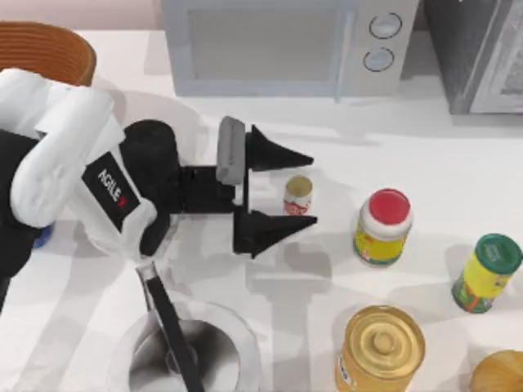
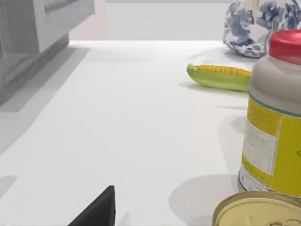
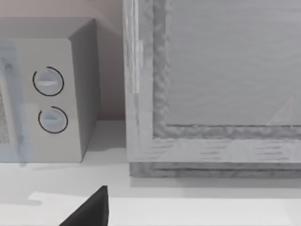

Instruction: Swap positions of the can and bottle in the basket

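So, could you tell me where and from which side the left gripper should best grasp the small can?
Probably across its round side wall. The can stands upright on the table, and the open left gripper already straddles it from the top view's left, so closing there suits its narrow cylinder.

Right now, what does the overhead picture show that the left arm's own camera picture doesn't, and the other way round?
From above: the left gripper, fingers spread around the can standing on the table, the basket in the far left corner, the microwave, the green-capped jar and the gold-lidded tin. From the left wrist: a corn cob and a blue-and-white vase. Both: the red-capped jar and the white table.
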`<state>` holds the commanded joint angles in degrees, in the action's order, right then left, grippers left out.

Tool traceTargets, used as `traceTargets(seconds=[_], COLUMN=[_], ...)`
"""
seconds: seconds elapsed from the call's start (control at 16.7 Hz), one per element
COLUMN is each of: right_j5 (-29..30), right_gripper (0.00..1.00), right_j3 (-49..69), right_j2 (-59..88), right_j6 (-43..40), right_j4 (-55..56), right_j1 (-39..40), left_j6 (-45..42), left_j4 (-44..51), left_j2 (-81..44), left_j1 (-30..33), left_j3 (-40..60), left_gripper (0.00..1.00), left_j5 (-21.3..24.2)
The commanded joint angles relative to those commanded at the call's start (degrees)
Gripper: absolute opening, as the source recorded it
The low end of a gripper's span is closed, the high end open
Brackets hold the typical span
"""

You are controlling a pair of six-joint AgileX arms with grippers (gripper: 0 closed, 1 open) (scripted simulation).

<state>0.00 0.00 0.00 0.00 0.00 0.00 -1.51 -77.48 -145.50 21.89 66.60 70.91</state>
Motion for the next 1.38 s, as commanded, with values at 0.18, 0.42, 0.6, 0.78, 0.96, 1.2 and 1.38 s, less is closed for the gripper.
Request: traceTargets(seconds=[0.18, 0.42, 0.6, 0.78, 0.96, 1.2, 1.38], right_j5=[0.0, 0.0, 0.0, 0.0, 0.0, 0.0, 0.0], right_gripper=[1.0, 1.0, 1.0, 1.0, 1.0, 1.0, 1.0], right_j3=[0.0, 0.0, 0.0, 0.0, 0.0, 0.0, 0.0], right_j2=[0.0, 0.0, 0.0, 0.0, 0.0, 0.0, 0.0], right_j6=[0.0, 0.0, 0.0, 0.0, 0.0, 0.0, 0.0], right_j4=[0.0, 0.0, 0.0, 0.0, 0.0, 0.0, 0.0], right_j1=[0.0, 0.0, 0.0, 0.0, 0.0, 0.0, 0.0], left_j6=[0.0, -0.2, -0.2, 0.0, 0.4, 0.9, 1.2], left_j4=[0.3, 4.8, 11.3, 20.0, 30.3, 45.3, 56.1], left_j2=[0.6, 8.9, 21.4, 39.2, 60.9, 91.3, 112.0], left_j1=[-0.3, -1.9, -3.7, -6.2, -9.0, -12.9, -15.8], left_j3=[-0.2, -3.7, -9.3, -16.8, -25.9, -38.9, -48.3], left_gripper=[1.0, 1.0, 1.0, 1.0, 1.0, 1.0, 1.0], left_j5=[-0.3, -4.3, -10.3, -18.4, -27.8, -41.3, -51.1])
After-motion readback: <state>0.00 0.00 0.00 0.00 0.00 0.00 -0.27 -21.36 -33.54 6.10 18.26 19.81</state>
